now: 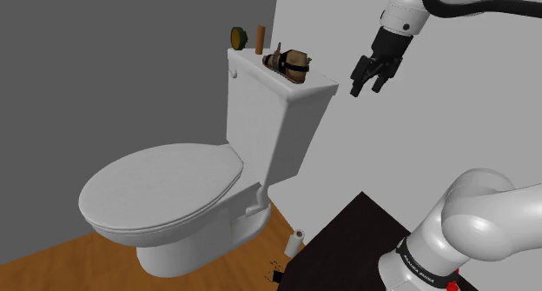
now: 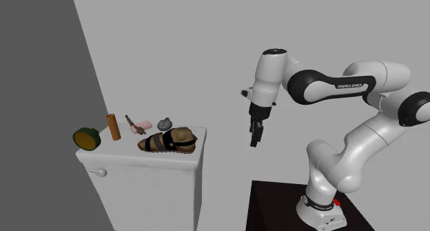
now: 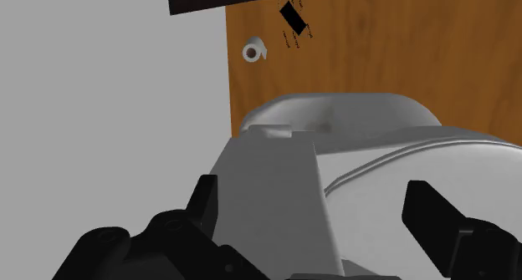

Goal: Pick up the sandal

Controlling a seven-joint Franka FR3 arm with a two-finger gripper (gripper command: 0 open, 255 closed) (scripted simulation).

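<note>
- The toilet tank (image 1: 269,133) stands against the wall, with small clutter on its lid.
- The hand (image 1: 368,88) hangs in the air beyond the tank's end, pointing down, fingers spread and empty.
- The brown sandal (image 2: 167,141) lies on the lid, to the hand's left in the second exterior view, lengthwise along the lid.

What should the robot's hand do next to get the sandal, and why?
Probably glide sideways until it hangs above the brown sandal on the toilet tank's lid. The open gripper hangs in the air beside the tank, apart from the sandal, so closing or lowering now would likely catch nothing.
</note>
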